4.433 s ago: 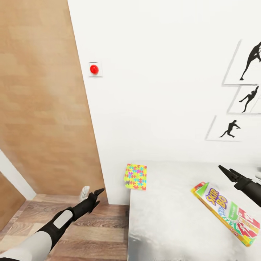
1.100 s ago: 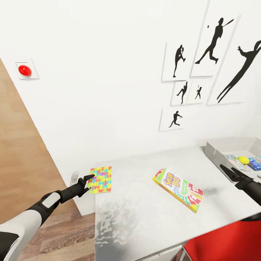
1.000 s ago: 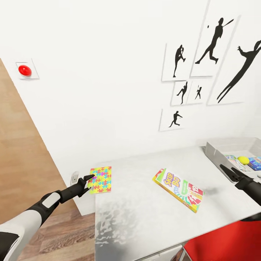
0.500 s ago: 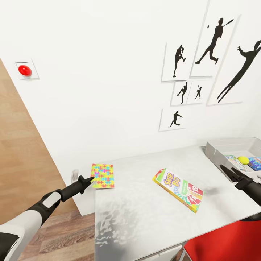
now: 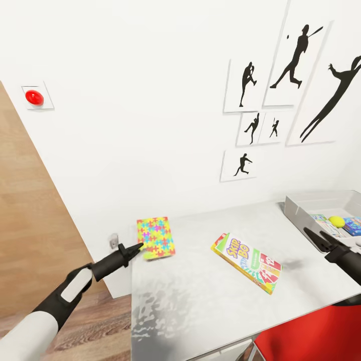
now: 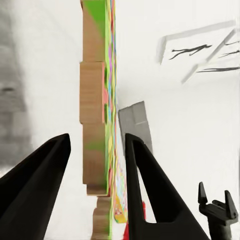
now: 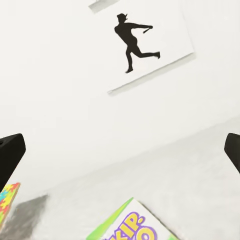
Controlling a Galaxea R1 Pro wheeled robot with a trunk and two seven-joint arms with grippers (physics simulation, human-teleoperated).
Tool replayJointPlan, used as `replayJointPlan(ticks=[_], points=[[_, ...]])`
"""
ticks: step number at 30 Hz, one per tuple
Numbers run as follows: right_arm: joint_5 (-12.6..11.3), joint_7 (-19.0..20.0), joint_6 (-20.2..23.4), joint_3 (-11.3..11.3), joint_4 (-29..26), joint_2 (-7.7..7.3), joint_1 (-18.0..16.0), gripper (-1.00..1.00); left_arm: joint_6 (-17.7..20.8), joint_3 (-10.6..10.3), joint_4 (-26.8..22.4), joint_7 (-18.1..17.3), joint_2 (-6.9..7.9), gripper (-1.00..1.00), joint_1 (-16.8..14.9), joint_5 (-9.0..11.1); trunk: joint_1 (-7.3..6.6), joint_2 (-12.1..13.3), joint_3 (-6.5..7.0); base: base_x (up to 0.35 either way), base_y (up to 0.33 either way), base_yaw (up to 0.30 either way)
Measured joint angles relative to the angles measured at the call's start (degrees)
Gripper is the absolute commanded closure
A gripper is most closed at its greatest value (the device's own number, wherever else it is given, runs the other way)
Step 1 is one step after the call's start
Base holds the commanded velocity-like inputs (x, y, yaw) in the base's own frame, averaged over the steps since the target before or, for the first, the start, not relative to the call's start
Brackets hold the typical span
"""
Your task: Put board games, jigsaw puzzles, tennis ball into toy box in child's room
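Far left of the head view: a red button [image 5: 33,97] on the wall, upper left. Lower left: the left gripper [image 5: 134,247] is over the table's left edge, its tips at the edge of the puzzle [image 5: 156,237], which is held up off the table at its left end. In the left wrist view the puzzle [image 6: 100,110] is seen edge-on between the two parted fingers [image 6: 150,200], which hold it from either side, so the puzzle is gripped. Centre: the Skip-Bo box [image 5: 246,260] lies flat and untouched, well apart from the puzzle. Right: the toy box [image 5: 301,213] sits at the table's far right end, already holding a yellow ball [image 5: 336,221] and a blue box [image 5: 352,225]. Lower right: the right gripper [image 5: 321,239] hovers just in front of the toy box, jaws spread wide and empty, as the right wrist view confirms. With the puzzle grasped and lifted, the left gripper should next carry it right, toward the toy box; a shallow pinch on so thin a box risks it pivoting or slipping on the way.
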Motion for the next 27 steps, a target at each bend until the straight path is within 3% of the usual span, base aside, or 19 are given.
replayJointPlan(ticks=[5,6,7,9,10,27], points=[[0.1,4.4,-1.4,0.0,0.0,-0.03,-0.2,-1.00,0.2,-1.7,-9.1,6.9,-1.51,1.00,2.7,0.0,0.00,0.0,0.00,0.000,0.000,0.000],[0.2,4.9,-1.6,0.0,0.0,-0.03,-0.3,-1.00,0.3,-2.4,-11.0,8.6,-2.25,1.00,3.1,-0.1,0.00,0.0,0.00,0.000,0.000,-0.030],[0.4,5.6,-1.6,0.1,0.0,-0.16,-0.4,-1.00,0.3,-4.6,-14.0,11.1,-3.37,1.00,3.8,-0.2,0.00,0.0,0.01,0.000,0.000,-0.006],[0.5,6.0,-1.3,0.1,0.0,-1.97,-0.3,-1.00,0.2,-5.9,-18.3,14.2,-3.96,1.00,4.8,0.0,-0.43,0.8,0.37,0.000,0.000,-0.001],[0.5,6.0,-1.3,0.1,0.0,-2.10,-0.3,-1.00,0.1,-5.9,-18.7,14.9,-3.96,1.00,5.0,-0.1,-0.65,1.2,0.54,0.000,0.000,0.000],[0.5,6.1,-1.0,0.1,0.0,-2.62,-0.4,-1.00,0.1,-5.9,-19.5,16.5,-3.97,1.00,5.5,-0.1,-4.39,8.0,4.33,0.000,0.000,-0.003]])
